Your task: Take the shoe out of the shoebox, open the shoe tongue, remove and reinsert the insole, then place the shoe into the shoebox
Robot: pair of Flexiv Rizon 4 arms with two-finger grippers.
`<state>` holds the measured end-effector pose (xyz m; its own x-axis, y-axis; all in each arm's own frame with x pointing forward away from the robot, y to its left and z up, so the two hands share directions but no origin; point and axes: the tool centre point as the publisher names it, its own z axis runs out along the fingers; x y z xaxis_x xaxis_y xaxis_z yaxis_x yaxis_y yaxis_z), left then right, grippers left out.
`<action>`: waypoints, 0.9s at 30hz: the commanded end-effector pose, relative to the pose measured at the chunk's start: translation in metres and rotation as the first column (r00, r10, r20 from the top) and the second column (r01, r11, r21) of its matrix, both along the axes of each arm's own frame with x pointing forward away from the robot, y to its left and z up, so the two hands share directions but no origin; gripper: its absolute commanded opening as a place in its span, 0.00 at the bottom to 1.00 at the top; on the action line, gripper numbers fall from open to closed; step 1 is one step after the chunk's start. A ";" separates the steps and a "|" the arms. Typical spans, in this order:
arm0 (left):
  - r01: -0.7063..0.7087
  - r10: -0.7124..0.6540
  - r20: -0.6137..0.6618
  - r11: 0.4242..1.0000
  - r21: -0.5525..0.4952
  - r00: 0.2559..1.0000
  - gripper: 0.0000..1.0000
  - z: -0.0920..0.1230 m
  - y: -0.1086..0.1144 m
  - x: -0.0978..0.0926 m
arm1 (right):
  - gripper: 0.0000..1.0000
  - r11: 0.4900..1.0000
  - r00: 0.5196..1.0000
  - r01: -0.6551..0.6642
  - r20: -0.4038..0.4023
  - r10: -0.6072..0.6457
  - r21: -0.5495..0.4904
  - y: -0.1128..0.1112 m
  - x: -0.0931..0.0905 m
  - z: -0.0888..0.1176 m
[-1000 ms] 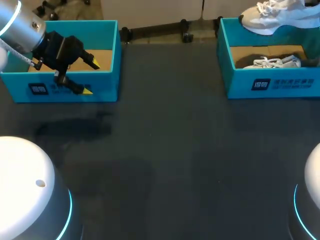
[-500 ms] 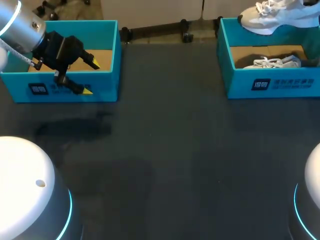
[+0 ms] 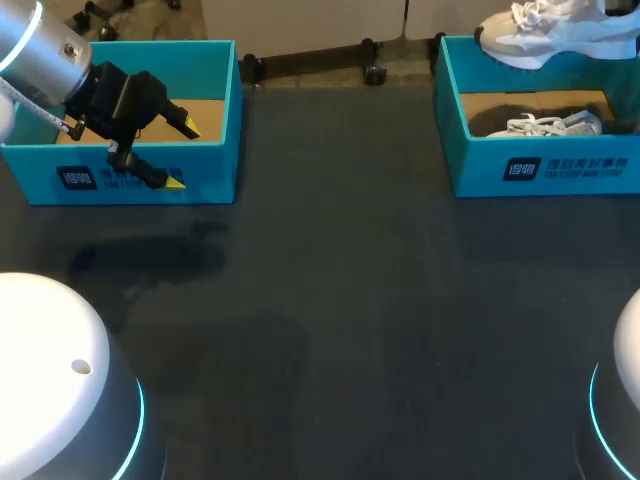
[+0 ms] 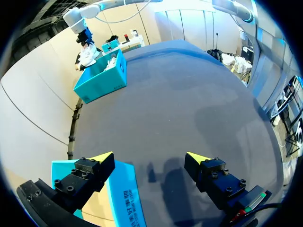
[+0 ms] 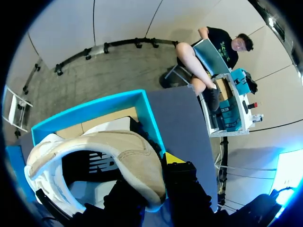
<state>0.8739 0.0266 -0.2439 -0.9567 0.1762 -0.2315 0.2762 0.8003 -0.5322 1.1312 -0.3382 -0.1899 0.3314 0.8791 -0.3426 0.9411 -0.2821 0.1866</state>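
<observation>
the table [image 3: 350, 300] is dark charcoal. the shoebox [image 3: 540, 172] at its far right corner and the other box [image 3: 215, 185] at its far left corner are bright teal outside and tan inside, with black print in front. the shoe [image 5: 109, 151] is off-white with a beige sole and black inside. the second shoe [image 3: 545, 125] is white and grey. the left gripper [image 3: 181, 152] is black with yellow tips.

Table [image 3: 380, 300] dark, matte, lit evenly from overhead; no hard glare. Soft-edged shadow of left arm [image 3: 40, 50] on mat just in front of left shoebox [image 3: 215, 120]. Cyan light rings glow on white arm bases [image 3: 60, 380] at near corners. Left wrist view: far table catches pale sheen; finger shadows fall ahead of left gripper [image 4: 150, 158]. Right wrist view: shoe [image 5: 109, 146] well lit on pale side, deep shade beneath.
</observation>
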 end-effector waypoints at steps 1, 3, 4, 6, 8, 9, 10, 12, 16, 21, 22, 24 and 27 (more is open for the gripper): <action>-0.001 0.001 0.001 1.000 0.003 1.000 1.00 0.000 0.000 -0.001 | 0.00 1.000 1.000 0.002 0.002 -0.002 -0.022 0.000 -0.001 -0.008; -0.001 0.001 0.001 1.000 0.003 1.000 1.00 0.000 0.000 -0.001 | 0.00 1.000 1.000 0.019 0.014 -0.019 -0.011 0.000 -0.001 -0.012; -0.001 0.001 0.001 1.000 0.003 1.000 1.00 0.000 0.000 -0.001 | 0.00 1.000 1.000 0.021 0.014 -0.021 -0.004 0.000 -0.001 -0.015; -0.001 0.001 0.001 1.000 0.003 1.000 1.00 0.000 0.000 -0.001 | 0.00 1.000 1.000 0.021 0.014 -0.020 -0.008 0.000 -0.001 -0.020; -0.001 0.001 0.001 1.000 0.003 1.000 1.00 0.000 0.000 -0.001 | 0.00 1.000 1.000 0.016 0.014 -0.016 -0.014 0.001 0.000 -0.025; -0.001 0.001 0.001 1.000 0.003 1.000 1.00 0.000 0.000 -0.001 | 0.00 1.000 1.000 0.016 0.013 -0.016 -0.014 0.002 0.000 -0.028; -0.001 0.001 0.001 1.000 0.003 1.000 1.00 0.000 0.000 -0.001 | 0.00 1.000 1.000 0.015 0.013 -0.015 -0.014 0.002 0.000 -0.028; -0.001 0.001 0.001 1.000 0.003 1.000 1.00 0.000 0.000 -0.001 | 0.00 1.000 1.000 0.015 0.012 -0.015 -0.012 0.002 0.000 -0.033; -0.001 0.001 0.001 1.000 0.003 1.000 1.00 0.000 0.000 -0.001 | 0.00 1.000 1.000 0.024 0.018 -0.024 -0.010 0.002 0.001 -0.039; -0.001 0.001 0.001 1.000 0.003 1.000 1.00 0.000 0.000 -0.001 | 0.00 1.000 1.000 0.018 0.013 -0.018 -0.016 0.005 0.003 -0.048; -0.001 0.001 0.001 1.000 0.003 1.000 1.00 0.000 0.000 -0.001 | 0.00 1.000 1.000 0.018 0.013 -0.018 -0.016 0.006 0.004 -0.048; -0.001 0.001 0.001 1.000 0.003 1.000 1.00 0.000 0.000 -0.001 | 0.00 1.000 1.000 0.015 0.015 -0.015 -0.019 0.006 0.006 -0.050; -0.001 0.001 0.001 1.000 0.003 1.000 1.00 0.000 0.000 -0.001 | 0.00 1.000 1.000 0.017 0.019 -0.017 -0.021 0.006 0.009 -0.053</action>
